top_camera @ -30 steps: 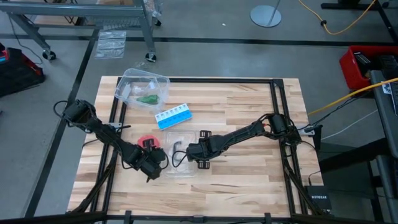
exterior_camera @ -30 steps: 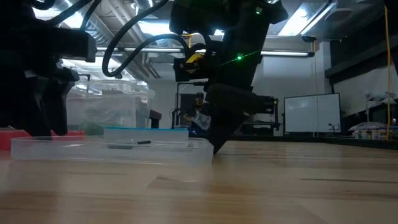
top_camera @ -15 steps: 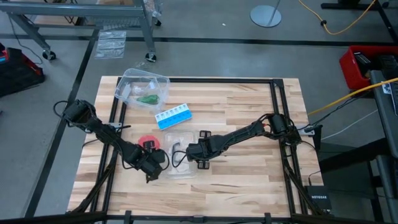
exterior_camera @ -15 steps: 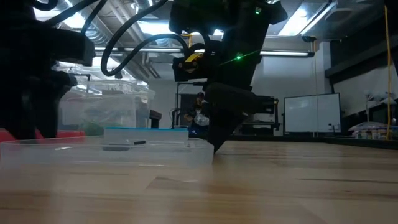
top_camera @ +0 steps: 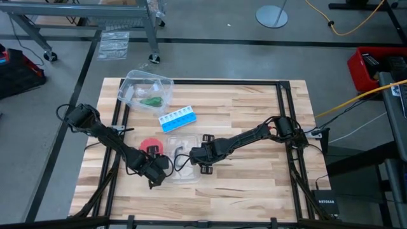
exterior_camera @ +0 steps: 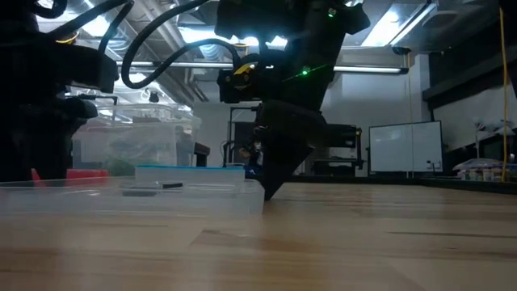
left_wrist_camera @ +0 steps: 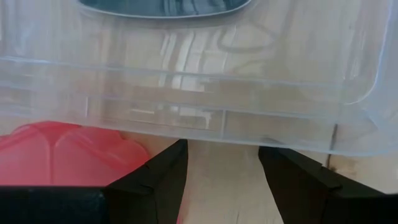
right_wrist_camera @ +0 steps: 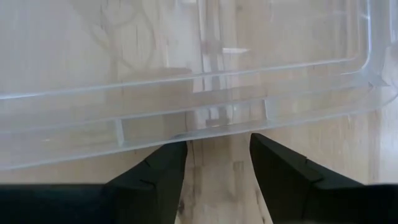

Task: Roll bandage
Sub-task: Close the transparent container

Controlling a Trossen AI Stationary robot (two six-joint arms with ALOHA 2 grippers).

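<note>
Barely started, I reckon: bandage (top_camera: 151, 100) sits bundled in the clear tub (top_camera: 135, 83) at surface's far-left corner, untouched. Left gripper (top_camera: 157, 173) & right gripper (top_camera: 189, 157) flank a clear lid (top_camera: 181, 141) mid-surface, fingers open, holding nothing. Rolling all left.

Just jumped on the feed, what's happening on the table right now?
Both arms are down at a shallow clear plastic lid near the table's front. The left gripper sits at its left edge and the right gripper at its right edge, each with open fingers and the lid's rim just ahead of them. The green bandage lies untouched inside a clear plastic bin at the back left corner. A red disc and a blue-and-white pill box lie between.
</note>
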